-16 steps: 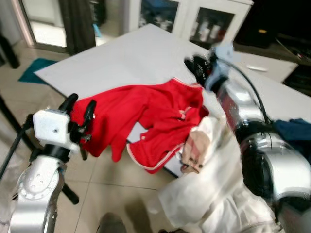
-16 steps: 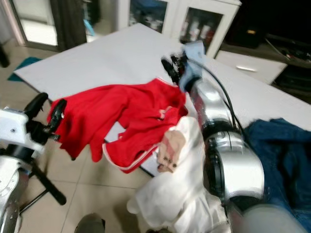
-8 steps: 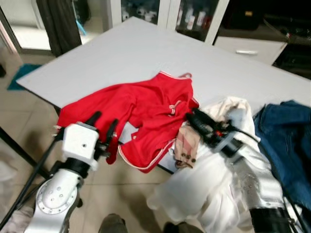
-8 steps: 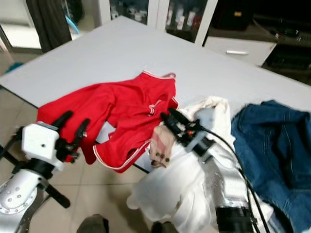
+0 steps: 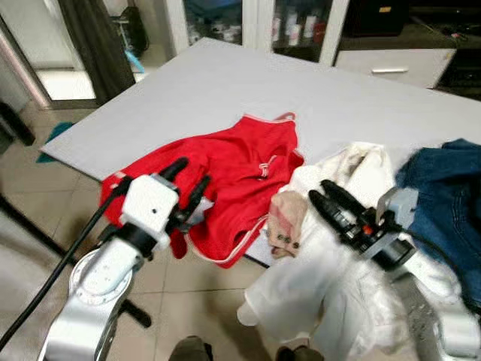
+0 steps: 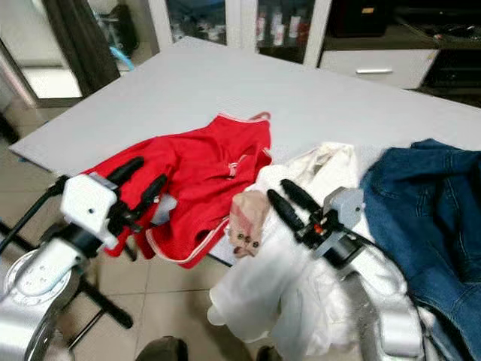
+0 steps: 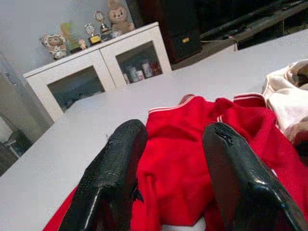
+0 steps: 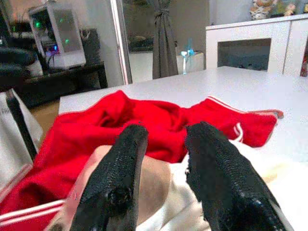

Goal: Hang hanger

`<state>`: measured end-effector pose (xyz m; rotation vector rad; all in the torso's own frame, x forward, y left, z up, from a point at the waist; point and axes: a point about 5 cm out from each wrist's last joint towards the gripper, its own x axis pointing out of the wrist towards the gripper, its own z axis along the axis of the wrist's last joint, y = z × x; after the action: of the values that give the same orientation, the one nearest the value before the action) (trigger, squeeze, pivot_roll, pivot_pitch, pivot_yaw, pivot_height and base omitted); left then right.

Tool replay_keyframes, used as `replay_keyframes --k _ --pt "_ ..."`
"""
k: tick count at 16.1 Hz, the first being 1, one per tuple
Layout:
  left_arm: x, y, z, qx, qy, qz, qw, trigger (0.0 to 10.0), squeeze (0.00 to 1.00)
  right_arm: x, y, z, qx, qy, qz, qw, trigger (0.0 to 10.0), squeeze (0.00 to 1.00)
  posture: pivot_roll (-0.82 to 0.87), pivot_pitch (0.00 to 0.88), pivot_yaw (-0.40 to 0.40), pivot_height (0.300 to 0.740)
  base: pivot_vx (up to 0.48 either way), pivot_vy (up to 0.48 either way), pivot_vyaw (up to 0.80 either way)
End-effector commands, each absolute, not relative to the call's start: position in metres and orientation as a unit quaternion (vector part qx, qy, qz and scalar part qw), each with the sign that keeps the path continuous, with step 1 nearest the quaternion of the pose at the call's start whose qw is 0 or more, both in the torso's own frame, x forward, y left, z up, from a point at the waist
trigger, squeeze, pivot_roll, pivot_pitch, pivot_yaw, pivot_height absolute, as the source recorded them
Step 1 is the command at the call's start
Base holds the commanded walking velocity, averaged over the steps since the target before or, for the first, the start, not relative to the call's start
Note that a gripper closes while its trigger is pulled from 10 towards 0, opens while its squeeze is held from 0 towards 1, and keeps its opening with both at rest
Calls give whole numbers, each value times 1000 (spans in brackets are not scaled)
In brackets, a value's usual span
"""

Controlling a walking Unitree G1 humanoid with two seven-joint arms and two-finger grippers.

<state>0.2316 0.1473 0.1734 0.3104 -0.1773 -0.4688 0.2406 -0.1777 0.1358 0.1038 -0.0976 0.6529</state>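
A red garment (image 5: 240, 162) lies crumpled at the front edge of the grey table (image 5: 225, 83), with part of it hanging over the edge. To its right, a white garment (image 5: 338, 286) drapes off the table, with a tan collar piece (image 5: 285, 218) on top of it. My left gripper (image 5: 192, 171) is open at the red garment's front left, holding nothing; its wrist view looks across the red garment (image 7: 178, 168). My right gripper (image 5: 322, 191) is open above the white garment and points toward the tan piece (image 8: 154, 178) and the red cloth (image 8: 144, 115).
A blue denim garment (image 5: 451, 188) lies at the table's right. White glass-door cabinets (image 5: 255, 19) and a white drawer unit (image 5: 391, 64) stand behind the table. A dark curtain (image 5: 90, 37) hangs at the back left. A black stand leg (image 5: 30, 226) crosses the tiled floor on the left.
The camera has shifted. My right arm has drawn back from far over the table to above the white garment. My left gripper has moved closer to the red garment's edge.
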Motion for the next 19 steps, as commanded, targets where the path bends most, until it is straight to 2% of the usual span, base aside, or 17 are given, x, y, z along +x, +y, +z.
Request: replay_keyframes --k 1,7,15,19 --pt "233 147 170 154 -80 -239 955 10000 0 250 -174 146 53 -63 321 944 10000 0 17 102 91 740 0 0 800" --pt "232 152 165 161 -79 -231 956 10000 0 270 -167 157 39 -78 327 941 10000 0 42 89 36 740 0 0 0" --pt "224 150 161 151 -82 -191 966 10000 0 288 -146 159 13 -74 392 917 10000 0 100 84 -30 740 0 0 0" --pt "225 146 160 154 -88 -193 965 10000 0 295 -143 160 1 -82 398 914 10000 0 106 65 -22 740 193 -366 0"
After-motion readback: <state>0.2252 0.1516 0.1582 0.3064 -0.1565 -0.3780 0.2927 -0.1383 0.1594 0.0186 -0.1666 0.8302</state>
